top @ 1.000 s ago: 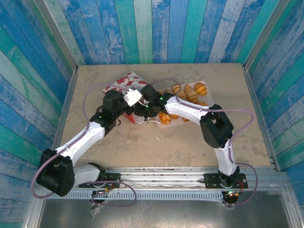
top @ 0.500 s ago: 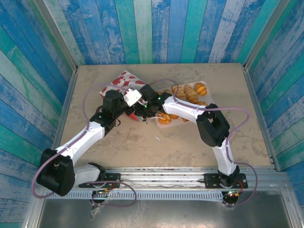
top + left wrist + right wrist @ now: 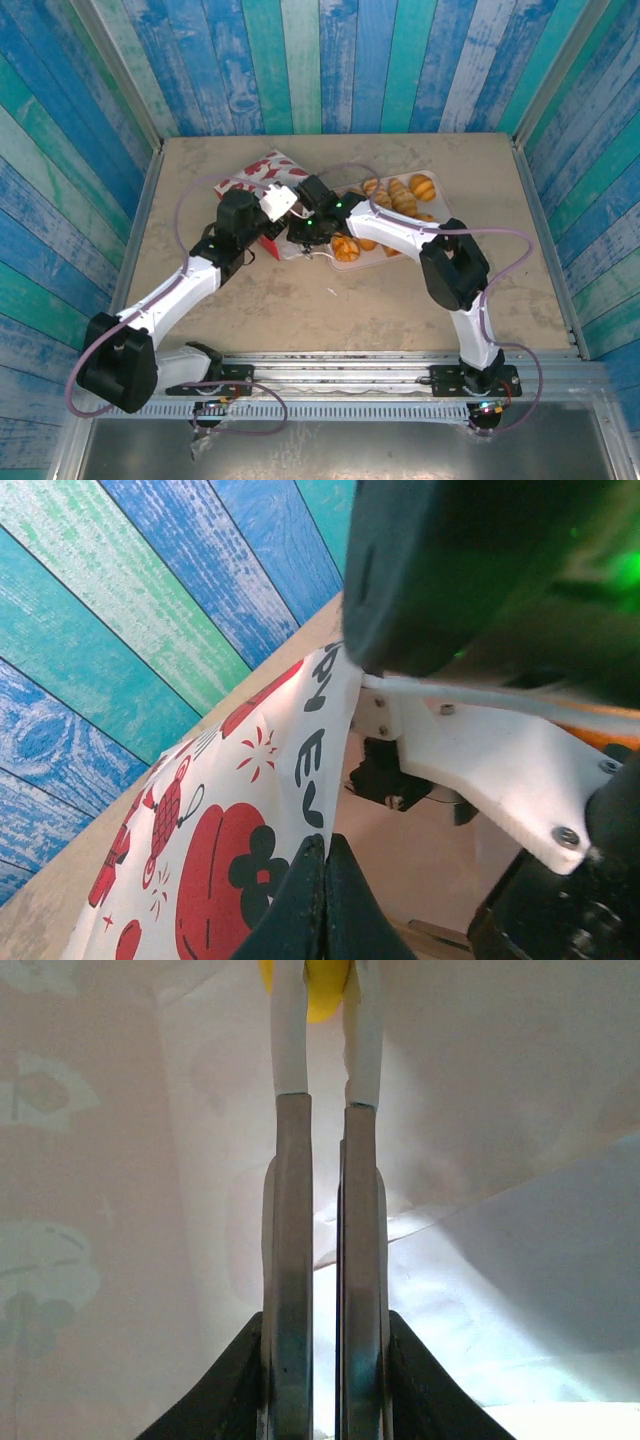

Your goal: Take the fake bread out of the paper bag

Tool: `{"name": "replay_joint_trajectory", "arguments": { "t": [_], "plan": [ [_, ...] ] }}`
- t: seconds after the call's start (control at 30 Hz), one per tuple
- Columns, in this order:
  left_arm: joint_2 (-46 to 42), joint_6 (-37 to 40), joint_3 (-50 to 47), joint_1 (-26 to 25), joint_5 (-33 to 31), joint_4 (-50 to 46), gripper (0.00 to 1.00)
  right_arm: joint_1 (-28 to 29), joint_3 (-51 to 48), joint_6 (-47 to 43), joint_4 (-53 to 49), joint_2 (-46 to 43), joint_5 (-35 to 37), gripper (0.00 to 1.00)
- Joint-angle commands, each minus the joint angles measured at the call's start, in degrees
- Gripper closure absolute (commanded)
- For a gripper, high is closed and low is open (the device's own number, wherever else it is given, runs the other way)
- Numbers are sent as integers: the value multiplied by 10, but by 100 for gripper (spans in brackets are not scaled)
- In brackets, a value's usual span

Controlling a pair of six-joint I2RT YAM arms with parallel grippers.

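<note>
Beige tabletop: left gripper pinches the printed paper bag; inside, right gripper clamps smooth yellow fake bread.

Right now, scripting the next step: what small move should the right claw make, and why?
Probably draw the right claw out of the white apple-print paper bag: its tips seem to pinch a yellow bread piece inside; the left claw grips the bag's edge.
</note>
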Motion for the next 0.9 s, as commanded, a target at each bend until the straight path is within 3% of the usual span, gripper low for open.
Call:
{"name": "replay_joint_trajectory", "arguments": {
  "t": [0.0,0.5,0.87],
  "plan": [
    [15,-16,1,-3,-15,22,100,-2,-14,-9,3,-43,12,85],
    [53,-59,24,-3,-54,13,100,8,-42,-22,-28,-109,38,88],
    [62,-94,42,-3,-138,17,100,18,-63,-34,-68,-157,35,88]
  ]
}}
